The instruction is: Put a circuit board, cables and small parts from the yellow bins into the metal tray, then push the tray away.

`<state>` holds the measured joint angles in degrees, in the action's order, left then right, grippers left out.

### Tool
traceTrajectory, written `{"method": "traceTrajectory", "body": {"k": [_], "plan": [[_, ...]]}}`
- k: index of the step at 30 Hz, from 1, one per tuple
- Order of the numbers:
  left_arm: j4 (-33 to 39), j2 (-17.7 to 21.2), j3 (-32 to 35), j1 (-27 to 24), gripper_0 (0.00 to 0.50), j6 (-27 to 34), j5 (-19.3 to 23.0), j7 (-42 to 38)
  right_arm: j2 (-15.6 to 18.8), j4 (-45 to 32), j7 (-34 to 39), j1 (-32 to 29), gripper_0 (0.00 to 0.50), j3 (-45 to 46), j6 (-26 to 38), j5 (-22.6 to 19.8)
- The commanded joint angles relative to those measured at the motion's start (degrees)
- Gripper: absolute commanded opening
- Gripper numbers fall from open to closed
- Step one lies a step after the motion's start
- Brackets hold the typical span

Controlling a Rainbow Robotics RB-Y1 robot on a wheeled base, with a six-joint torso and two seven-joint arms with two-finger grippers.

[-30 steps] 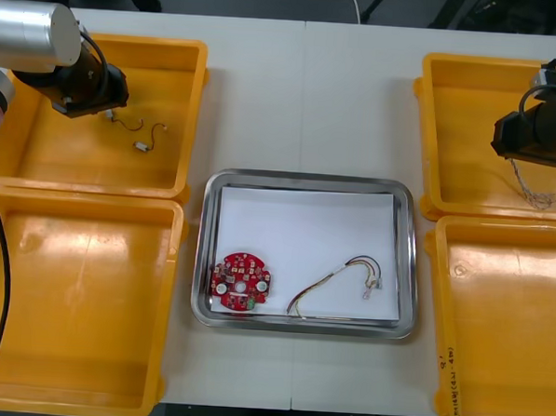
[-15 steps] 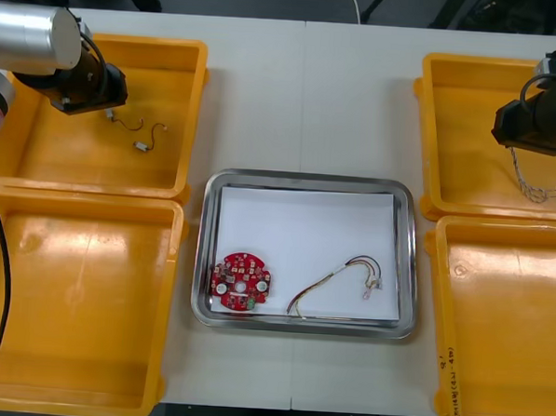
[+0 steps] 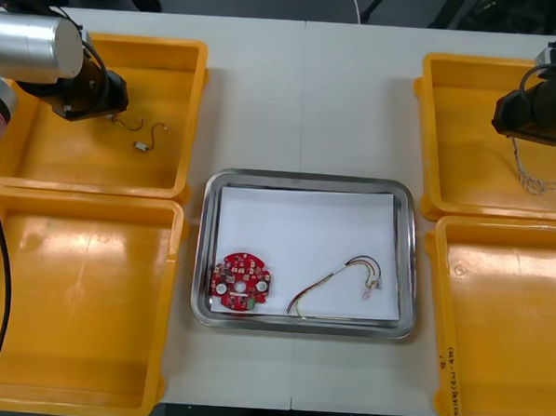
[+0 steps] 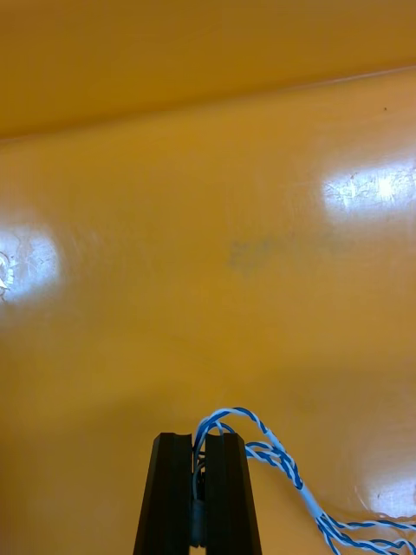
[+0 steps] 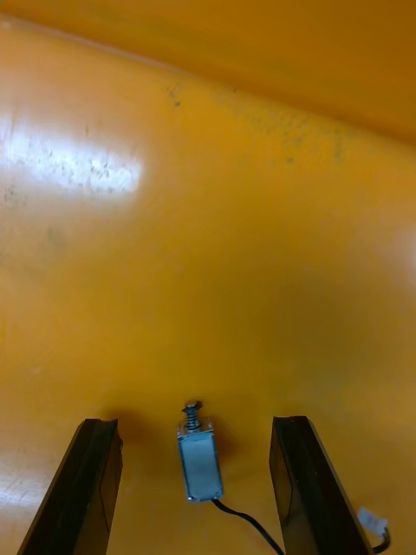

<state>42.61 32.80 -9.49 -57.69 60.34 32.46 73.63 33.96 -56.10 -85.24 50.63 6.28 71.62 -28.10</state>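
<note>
Upper right, right gripper (image 4: 198, 438) pinches the limp, light cable (image 4: 277, 455) at its loop; upper left, left gripper (image 5: 195, 421) wide astride small metal part (image 5: 199, 464), probably rigid, so grip its body.

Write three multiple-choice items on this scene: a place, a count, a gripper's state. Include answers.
1. The left gripper is over which yellow bin?
A) far left
B) near left
C) far right

2. Circuit boards in the metal tray:
A) none
B) one
C) two

3. The right gripper is:
A) open
B) shut on nothing
C) shut on a blue and white cable

1 A: its open fingers straddle a small metal part on the far left bin's floor.
2 B: one red circuit board lies near the tray's near left corner.
3 C: its fingers pinch the cable's loop.
</note>
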Motion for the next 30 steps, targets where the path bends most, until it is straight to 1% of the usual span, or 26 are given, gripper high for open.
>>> {"method": "traceTrajectory", "body": {"k": [1, 6, 7, 8, 9, 10, 11, 12, 13, 14, 15, 16, 25, 28, 30], "plan": [[0.72, -0.9, 1.05, 1.09, 0.5, -0.75, -0.38, 5.73, -0.04, -0.59, -2.57, 2.9, 0.0, -0.92, -0.61, 0.77], [0.72, -0.9, 1.05, 1.09, 0.5, -0.84, -0.29, 6.0, -0.3, -0.59, -2.57, 2.81, 0.002, -0.83, -0.61, 1.21], [0.72, -0.9, 1.05, 1.09, 0.5, -0.93, -0.38, 6.0, -0.3, -0.59, -2.57, 2.9, 0.023, -0.83, -0.61, 1.21], [0.72, -0.9, 1.05, 1.09, 0.5, -1.1, -0.29, 6.0, -0.3, -0.59, -2.57, 2.9, 0.067, -0.92, -0.61, 1.29], [0.72, -0.9, 1.05, 1.18, 0.474, -1.19, -0.38, 6.0, -0.39, -0.5, -2.57, 2.81, 0.145, -0.92, -0.61, 1.29], [0.72, -0.9, 0.96, 1.09, 0.393, -1.46, -0.38, 6.08, -0.48, -0.5, -2.57, 2.72, 0.194, -0.92, -0.61, 1.38], [0.72, -0.9, 1.05, 1.09, 0.296, -1.37, -0.38, 6.08, -0.48, -0.59, -2.57, 2.72, 0.216, -0.83, -0.61, 1.38], [0.72, -0.9, 1.05, 1.09, 0.05, -1.46, -0.29, 6.08, -0.39, -0.5, -2.57, 2.72, 0.216, -0.92, -0.61, 1.47], [0.72, -0.9, 0.96, 1.09, 0.004, -1.46, -0.29, 6.17, -0.39, -0.5, -2.65, 2.72, 0.321, -0.92, -0.61, 1.47], [0.72, -0.9, 1.05, 1.09, 0.0, -1.46, -0.29, 6.17, -0.39, -0.59, -2.65, 2.63, 0.321, -0.92, -0.52, 1.47], [0.72, -0.9, 0.96, 1.09, 0.0, -1.54, -0.12, 6.17, -0.39, -0.59, -2.65, 2.63, 0.465, -0.92, -0.52, 1.47], [0.72, -0.9, 1.05, 1.09, 0.0, -1.72, -0.03, 6.17, -0.39, -0.59, -2.65, 2.63, 0.5, -0.92, -0.52, 1.47], [0.72, -0.9, 1.05, 1.09, 0.0, -1.98, 0.15, 6.0, -0.21, -0.59, -3.36, 2.81, 0.5, 1.1, 1.68, 1.56], [0.72, -0.63, 1.05, 1.09, 0.0, -1.89, 0.23, 6.0, 0.23, -0.59, -4.41, 2.9, 0.5, 1.1, 1.85, 1.21], [0.98, -0.37, 1.05, 1.09, 0.0, -1.72, 0.41, 5.91, 0.49, -0.68, -6.61, 2.9, 0.5, 1.19, 1.85, 0.85]]}}
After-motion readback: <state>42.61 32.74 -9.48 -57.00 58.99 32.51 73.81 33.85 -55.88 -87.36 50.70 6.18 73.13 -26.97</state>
